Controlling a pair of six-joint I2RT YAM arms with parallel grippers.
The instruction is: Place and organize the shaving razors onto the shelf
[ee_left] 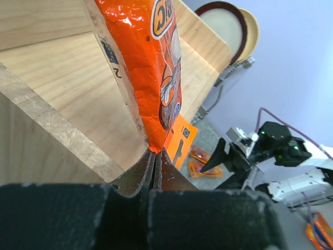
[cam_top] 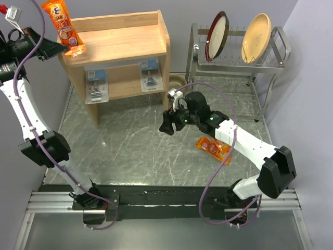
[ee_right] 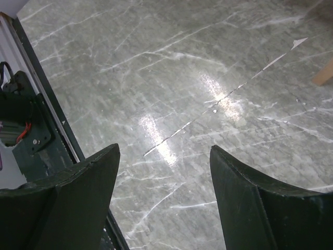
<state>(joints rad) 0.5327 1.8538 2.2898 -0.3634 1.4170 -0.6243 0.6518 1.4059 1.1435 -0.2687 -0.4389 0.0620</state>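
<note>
Grey marbled table (cam_top: pixel 130 140). Wooden shelf (cam_top: pixel 125 44) stands far left, wire dish rack (cam_top: pixel 237 65) far right. Orange razor packs (cam_top: pixel 212 147) lie flat, near right of centre, well apart from both.

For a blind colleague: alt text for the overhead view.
The left gripper holds an orange razor pack upright at the top tier of the wooden shelf. Two clear packs sit on its lower tier; the right gripper hovers open.

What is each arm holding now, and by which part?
The left tool pinches an orange razor pack by its lower end, above the shelf top. The right tool is open and holds nothing.
</note>
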